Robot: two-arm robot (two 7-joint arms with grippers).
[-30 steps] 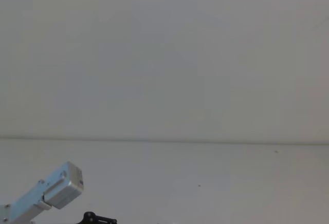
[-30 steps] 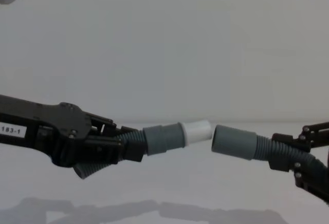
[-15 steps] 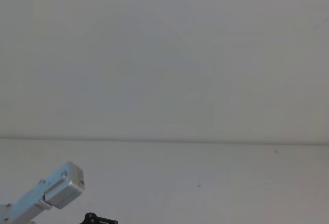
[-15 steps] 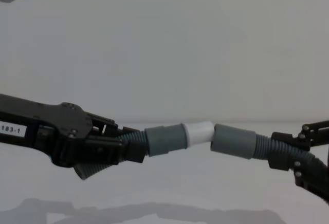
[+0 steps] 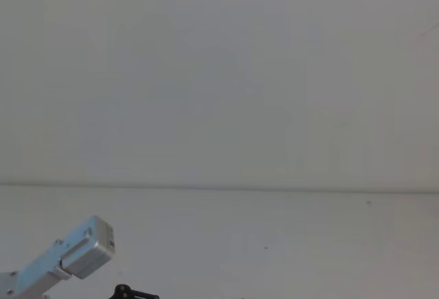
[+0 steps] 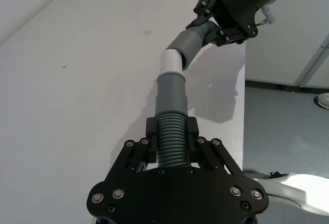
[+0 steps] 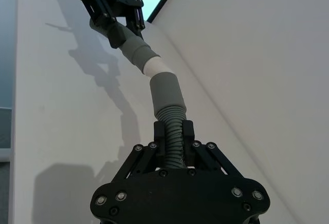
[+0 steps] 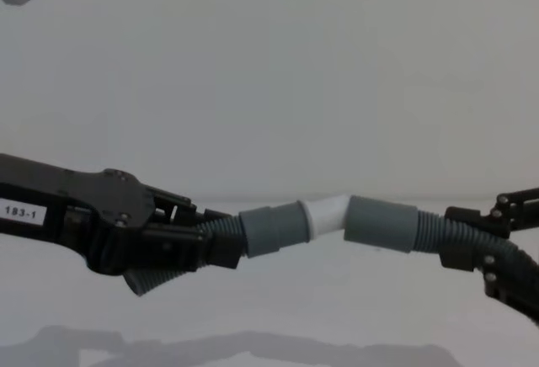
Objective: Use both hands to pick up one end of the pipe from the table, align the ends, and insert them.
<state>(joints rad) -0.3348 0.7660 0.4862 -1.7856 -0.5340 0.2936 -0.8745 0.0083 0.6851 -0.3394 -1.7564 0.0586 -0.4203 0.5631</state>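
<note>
1. Left tool (image 8: 221, 245): black, with flat parallel fingers pinching the ribbed body of the pipe (image 8: 434, 234) just behind a cuff. Reaching in from the chest view's left, clear above the surface (image 8: 337, 316).
2. Right tool (image 8: 465, 247): same black build, clamped on the ribbed hose behind the other cuff, coming in from the right at about the same height.
3. Pipe: dark grey plastic with close ribs along the body and wider, smooth, cylindrical cuffs at the ends. Held in the air between the two tools.
4. Left-hand cuff (image 8: 271, 229) carrying a narrower smooth white tip (image 8: 327, 214). Tip at the mouth of the right-hand cuff (image 8: 381, 225) and touching it. Cuffs meeting at a shallow angle, highest at the joint. Depth of entry: cannot tell.
5. Surface: white, flat and matte, with soft shadows below the tools. Pale grey wall (image 5: 219, 73) behind.
6. Head view, lower left: silver-grey boxy link of the left arm (image 5: 79, 254).
</note>
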